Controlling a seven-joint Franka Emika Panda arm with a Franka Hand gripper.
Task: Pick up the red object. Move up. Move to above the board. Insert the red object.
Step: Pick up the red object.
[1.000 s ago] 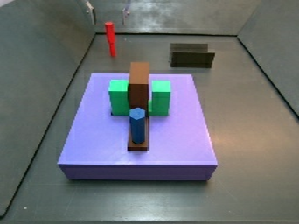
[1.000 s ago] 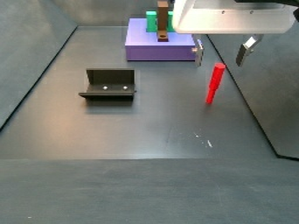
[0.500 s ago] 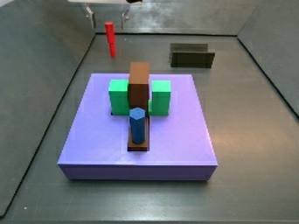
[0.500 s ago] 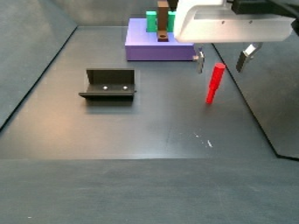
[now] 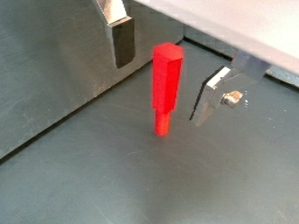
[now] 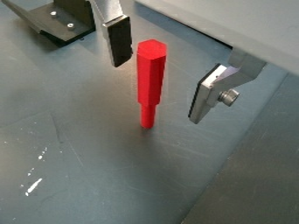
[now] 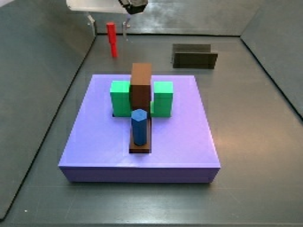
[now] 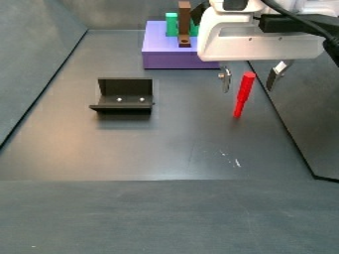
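My gripper (image 6: 156, 72) hangs with its fingers (image 6: 118, 39) spread apart on either side of the red object (image 6: 149, 80), touching nothing, while that peg stands upright on the floor well apart from the board (image 7: 142, 146). I judge this the pick-up step: next I must close squarely on the peg at this height before lifting.

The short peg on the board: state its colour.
Blue peg, clearest in a side view; the claw is far off.
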